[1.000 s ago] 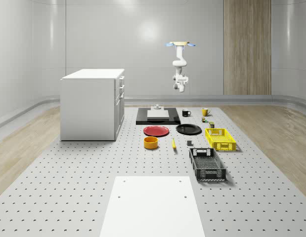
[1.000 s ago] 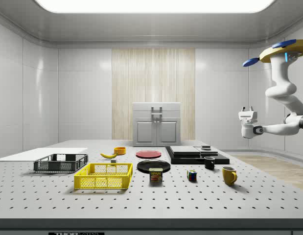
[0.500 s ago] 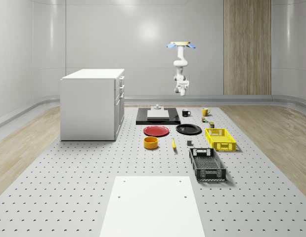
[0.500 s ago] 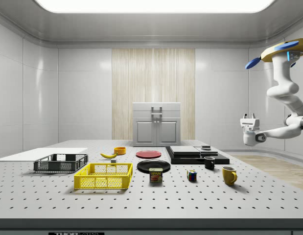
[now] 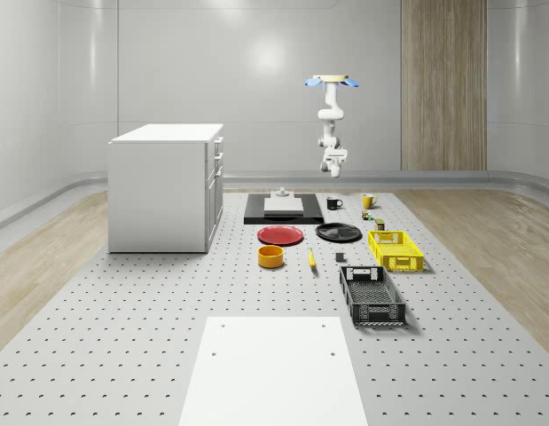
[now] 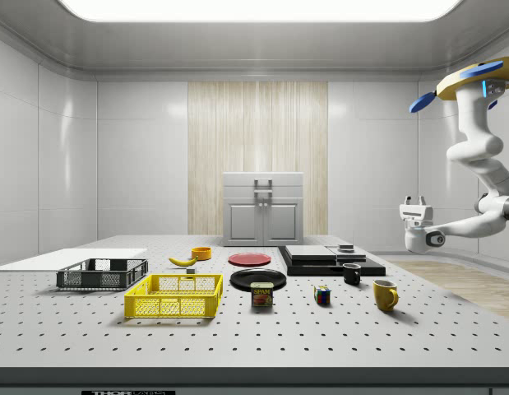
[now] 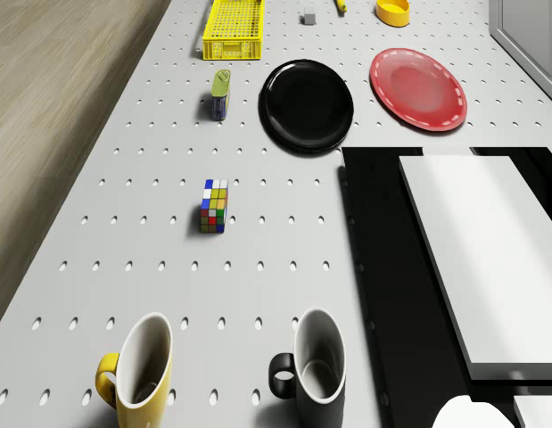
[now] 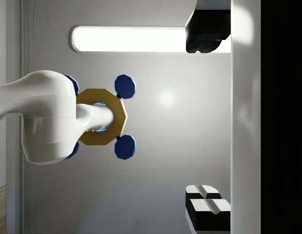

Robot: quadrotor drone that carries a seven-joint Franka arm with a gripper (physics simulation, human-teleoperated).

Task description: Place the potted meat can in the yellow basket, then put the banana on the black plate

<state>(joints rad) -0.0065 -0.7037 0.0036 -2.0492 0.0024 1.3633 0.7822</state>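
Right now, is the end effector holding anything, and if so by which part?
Nothing is held. The end effector hangs in the air, fingers up and apart, beyond the mugs. The potted meat can sits on the table beside the yellow basket.

White jointed arm [image 6: 476, 156], yellow drone [image 8: 103, 117] body, seemingly 4 blue rotors.

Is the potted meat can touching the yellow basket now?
Apart. In the drone view, bare table lies between the potted meat can and the yellow basket; the side view shows that gap too.
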